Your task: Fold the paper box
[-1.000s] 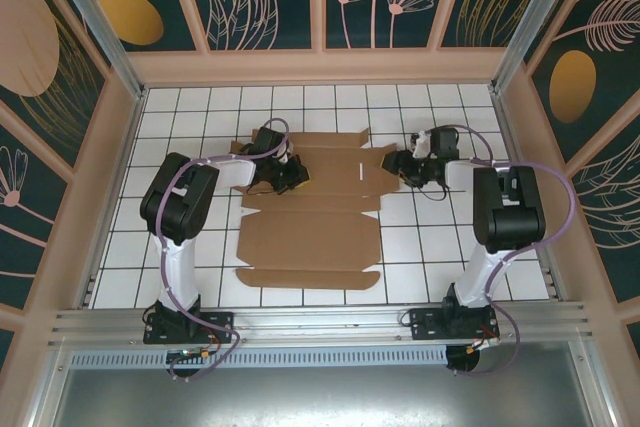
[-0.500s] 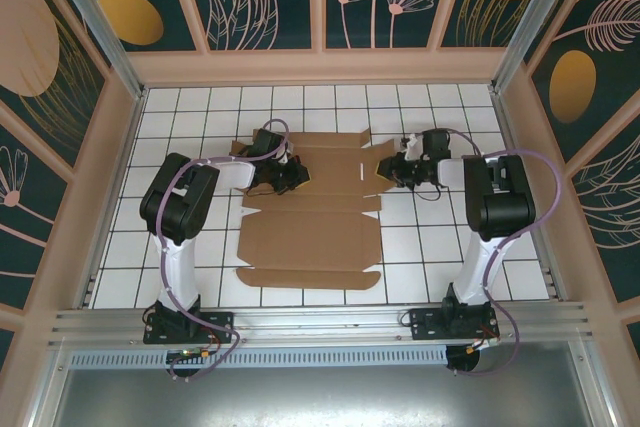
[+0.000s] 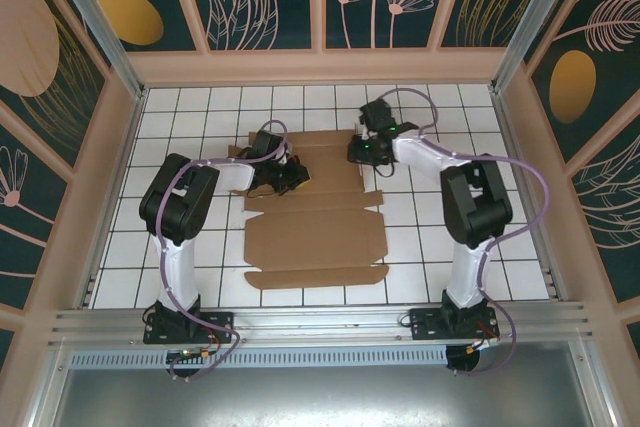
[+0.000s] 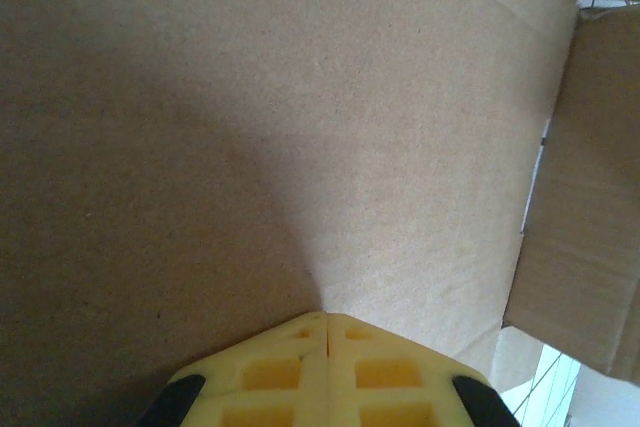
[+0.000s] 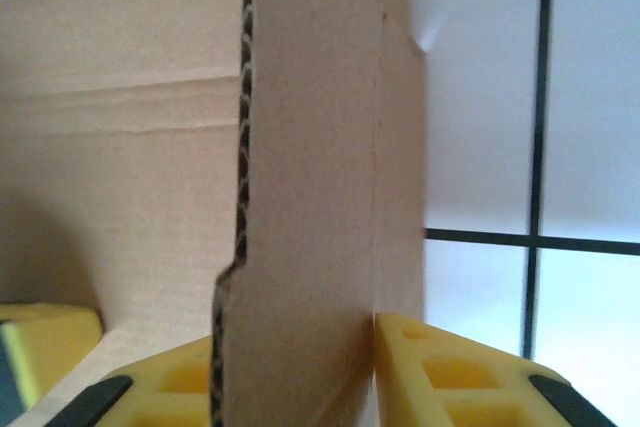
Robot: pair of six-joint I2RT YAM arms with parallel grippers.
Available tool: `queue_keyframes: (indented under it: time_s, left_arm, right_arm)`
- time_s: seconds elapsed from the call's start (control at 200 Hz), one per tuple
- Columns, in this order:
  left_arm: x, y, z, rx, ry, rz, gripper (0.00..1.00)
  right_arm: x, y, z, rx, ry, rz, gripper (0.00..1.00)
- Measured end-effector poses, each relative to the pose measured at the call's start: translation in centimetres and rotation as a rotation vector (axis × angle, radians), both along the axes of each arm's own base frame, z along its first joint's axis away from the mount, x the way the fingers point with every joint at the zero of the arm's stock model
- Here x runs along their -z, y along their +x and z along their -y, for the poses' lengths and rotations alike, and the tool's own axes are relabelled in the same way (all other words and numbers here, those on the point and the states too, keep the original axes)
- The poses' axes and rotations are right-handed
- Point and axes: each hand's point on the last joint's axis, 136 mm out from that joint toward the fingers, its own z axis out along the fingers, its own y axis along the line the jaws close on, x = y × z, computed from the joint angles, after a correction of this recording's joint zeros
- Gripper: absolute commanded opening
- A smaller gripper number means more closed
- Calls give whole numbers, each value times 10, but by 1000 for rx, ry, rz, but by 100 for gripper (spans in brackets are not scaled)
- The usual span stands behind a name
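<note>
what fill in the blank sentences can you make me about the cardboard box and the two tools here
The paper box lies on a white ___ table.
The left tool, tip at the cardboard, has its fingers ___.
The right tool has a cardboard ___ between its yellow fingers.
Missing words: tiled; shut; flap.
</note>
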Motion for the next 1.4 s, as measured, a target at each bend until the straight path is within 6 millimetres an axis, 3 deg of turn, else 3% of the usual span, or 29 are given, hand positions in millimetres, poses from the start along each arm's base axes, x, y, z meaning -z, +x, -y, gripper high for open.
queue_keyframes:
  time_s: [0.16, 0.255, 0.41, 0.576, 0.786, 0.951, 1.036, 1.241, 1.326, 1.401]
  left_arm:
    - [0, -1, -1, -6, -2, -5, 0]
    - [-1, -3, -2, -9, 0, -7, 0]
    - [0, -5, -3, -15, -2, -9, 0]
    - [-1, -6, -4, -19, 0, -5, 0]
    - [0, -7, -7, -25, 17, -12, 0]
    - [0, -7, -9, -24, 23, -12, 0]
    - [0, -7, -9, -24, 25, -14, 0]
    - [0, -7, -9, -23, 23, -15, 0]
    - [0, -7, -9, -23, 23, -14, 0]
    - [0, -7, -9, -23, 23, -15, 0]
  right_arm:
    - [13, -6, -29, -9, -205, 54, 52]
    - [20, -13, -40, -17, -304, 80, 55]
    - [32, -13, -45, -21, -401, 91, 55]
    - [27, -12, -41, -12, -439, 111, 54]
    - [-2, -14, -11, 12, -454, 144, 44]
    - [-20, -16, 28, 38, -476, 165, 10]
    - [-13, -19, 46, 39, -507, 148, 0]
    - [18, -19, 61, 6, -631, 106, 0]
    - [37, -16, 61, -21, -754, 105, 0]
    - [41, -10, 56, -38, -884, 143, 4]
